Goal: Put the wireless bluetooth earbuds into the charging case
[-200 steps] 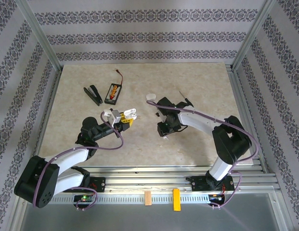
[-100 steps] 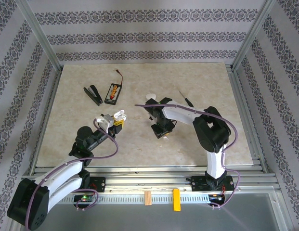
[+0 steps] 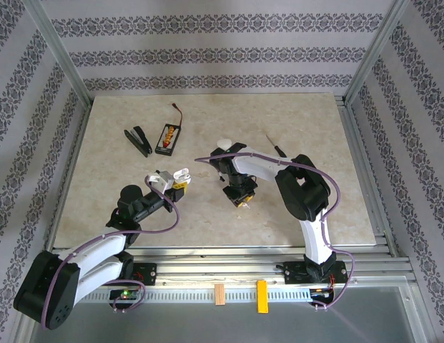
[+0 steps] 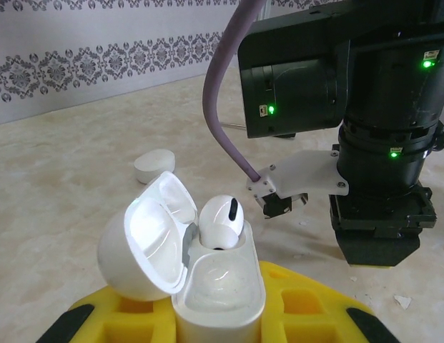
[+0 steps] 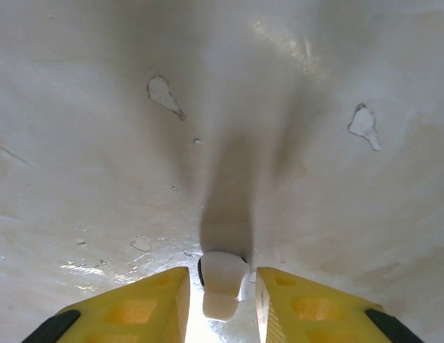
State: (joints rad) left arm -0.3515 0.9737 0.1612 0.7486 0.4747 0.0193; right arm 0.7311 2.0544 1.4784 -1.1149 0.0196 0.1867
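Observation:
The white charging case (image 4: 220,289) stands upright with its lid (image 4: 143,246) swung open, and my left gripper (image 4: 218,311) is shut on its base (image 3: 180,174). One white earbud (image 4: 222,220) sits in the far slot; the near slot is empty. Another earbud (image 5: 223,280) lies on the table between the yellow fingers (image 5: 146,304) of my right gripper (image 5: 222,300). A thin gap shows on each side of it. From above, the right gripper (image 3: 240,201) points down at the table, just right of the left gripper (image 3: 175,184).
A second, closed white case (image 3: 223,145) lies behind the right gripper, also seen at the closed case (image 4: 154,163). A black clip (image 3: 139,141), a battery pack (image 3: 168,137) and a small screwdriver (image 3: 275,146) lie further back. The right arm's black wrist (image 4: 364,143) hangs beyond and to the right of the held case.
My right arm has folded in, its gripper has settled low over the table and its fingers have narrowed around the earbud. The left gripper shifted a little to the left with the case.

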